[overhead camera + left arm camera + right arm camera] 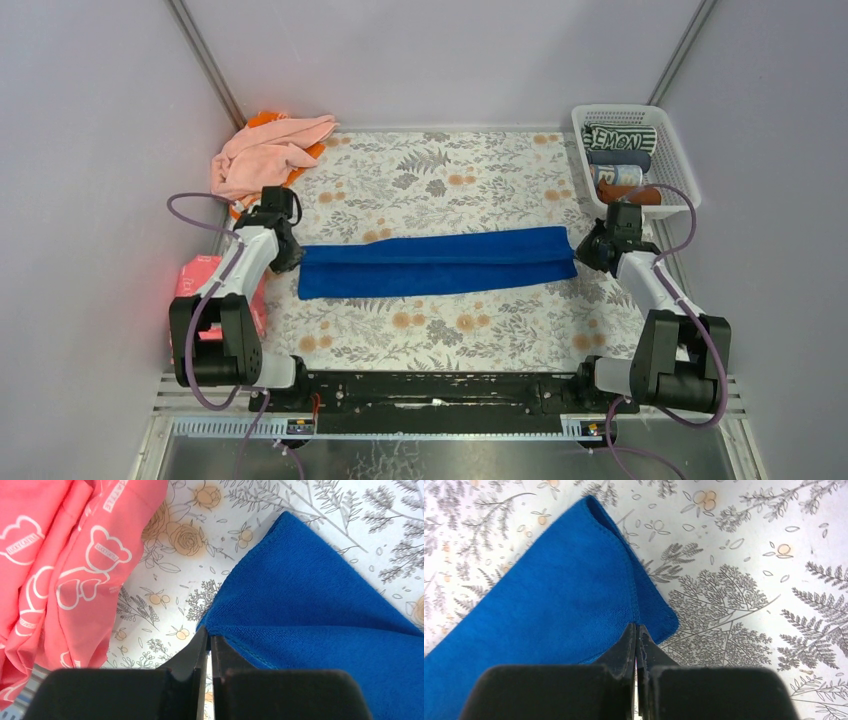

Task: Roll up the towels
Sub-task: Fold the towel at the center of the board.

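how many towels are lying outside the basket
4: blue towel folded mid-table, pink towel heaped back left, orange towel beneath it, coral-red patterned towel by the left arm; others may hide underneath.

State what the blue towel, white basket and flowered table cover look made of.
Folded royal blue towel: soft terry or microfibre, matte, with fuzzy nap and stitched hem. White lattice basket: likely moulded plastic, smooth. Flowered table cover: flat printed sheet, perhaps vinyl or cloth.
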{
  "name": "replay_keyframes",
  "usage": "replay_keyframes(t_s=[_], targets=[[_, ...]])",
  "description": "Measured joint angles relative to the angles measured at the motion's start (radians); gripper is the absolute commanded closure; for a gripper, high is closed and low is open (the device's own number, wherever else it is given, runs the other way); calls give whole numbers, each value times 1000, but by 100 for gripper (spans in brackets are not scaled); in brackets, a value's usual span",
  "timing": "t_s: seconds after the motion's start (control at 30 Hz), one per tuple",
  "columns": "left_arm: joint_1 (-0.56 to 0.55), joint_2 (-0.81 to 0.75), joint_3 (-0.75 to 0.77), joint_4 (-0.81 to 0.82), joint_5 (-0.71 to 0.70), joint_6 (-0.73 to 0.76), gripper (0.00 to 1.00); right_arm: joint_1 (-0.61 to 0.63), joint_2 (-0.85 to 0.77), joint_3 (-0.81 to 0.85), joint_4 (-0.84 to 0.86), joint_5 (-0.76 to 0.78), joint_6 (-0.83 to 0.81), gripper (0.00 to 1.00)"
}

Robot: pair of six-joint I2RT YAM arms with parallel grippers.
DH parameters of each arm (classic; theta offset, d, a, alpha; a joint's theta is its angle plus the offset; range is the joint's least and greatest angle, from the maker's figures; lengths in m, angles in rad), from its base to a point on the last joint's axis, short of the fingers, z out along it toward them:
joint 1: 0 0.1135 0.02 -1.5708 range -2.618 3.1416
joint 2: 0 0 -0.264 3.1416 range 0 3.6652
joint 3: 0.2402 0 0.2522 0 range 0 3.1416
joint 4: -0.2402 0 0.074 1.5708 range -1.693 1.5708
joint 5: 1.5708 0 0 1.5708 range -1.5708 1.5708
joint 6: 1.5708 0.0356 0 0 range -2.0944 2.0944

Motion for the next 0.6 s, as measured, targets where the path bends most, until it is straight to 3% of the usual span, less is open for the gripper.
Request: replay_keyframes(t_s=[0.27, 0.3, 0.33, 0.4, 0.47, 0.6], targets=[[9, 25, -64, -11, 34, -51, 100, -9, 2, -60, -15, 24, 1, 100], [11, 35, -68, -11, 38, -57, 96, -11, 6, -66, -15, 24, 2, 100], [13, 47, -73, -11, 42, -63, 89, -12, 13, -70, -15, 24, 2, 100], [14, 67, -80, -11, 47, -78, 66, -14, 32, -72, -13, 23, 4, 99], [17, 73, -86, -11, 52, -89, 47, -16, 58, -72, -9, 22, 7, 88], [18, 50, -94, -12, 52, -117, 29, -18, 73, -78, -6, 21, 13, 67]])
